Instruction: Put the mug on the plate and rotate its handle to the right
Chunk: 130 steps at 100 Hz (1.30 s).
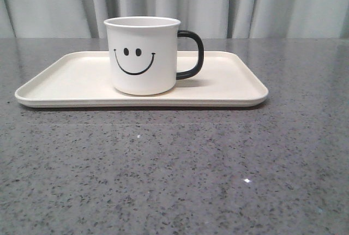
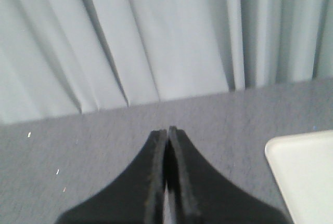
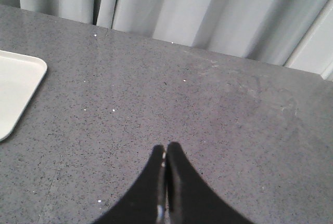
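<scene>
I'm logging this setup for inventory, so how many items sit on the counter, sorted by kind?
Mugs: 1, the white smiley mug with a black handle
Plates: 1, the cream plate under the mug
Total: 2

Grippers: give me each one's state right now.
Left gripper: closed, holding nothing.
Right gripper: closed, holding nothing.

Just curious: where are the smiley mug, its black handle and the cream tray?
white smiley-face mug point(image 1: 143, 55), front view, printed front wall.
glossy black loop handle point(image 1: 199, 54), front view, outer curve.
cream rectangular tray point(image 1: 229, 78), front view, bare floor.
</scene>
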Available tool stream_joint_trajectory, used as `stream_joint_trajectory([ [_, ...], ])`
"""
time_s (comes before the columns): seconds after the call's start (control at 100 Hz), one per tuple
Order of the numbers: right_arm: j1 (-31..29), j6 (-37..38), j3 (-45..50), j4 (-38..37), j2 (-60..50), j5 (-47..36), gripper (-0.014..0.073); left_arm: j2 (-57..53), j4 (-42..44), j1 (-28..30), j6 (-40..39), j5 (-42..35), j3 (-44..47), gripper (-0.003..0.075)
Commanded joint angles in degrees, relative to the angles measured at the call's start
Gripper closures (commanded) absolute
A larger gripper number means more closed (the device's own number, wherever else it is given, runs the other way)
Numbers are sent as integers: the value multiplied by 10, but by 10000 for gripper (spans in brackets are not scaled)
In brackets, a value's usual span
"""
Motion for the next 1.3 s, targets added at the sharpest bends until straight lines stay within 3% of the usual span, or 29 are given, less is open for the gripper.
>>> stream_joint_trajectory([
  [0.0, -4, 1, -10, -13, 8, -42, 704, -49, -9, 3, 0, -178, 84, 740],
  [0.2, -4, 1, -10, -13, 8, -42, 704, -153, -49, 25, 0, -312, 284, 740],
  [0.43, -4, 1, -10, -13, 8, -42, 704, -231, -87, 34, 0, -323, 401, 740],
  [0.71, -4, 1, -10, -13, 8, -42, 704, -289, -87, 34, 0, -327, 456, 740],
  [0.99, -4, 1, -9, -13, 9, -42, 704, -288, -85, 34, 0, -436, 525, 740],
  [1.29, -4, 1, -9, -13, 9, -42, 704, -288, -84, 34, 0, -426, 524, 740],
])
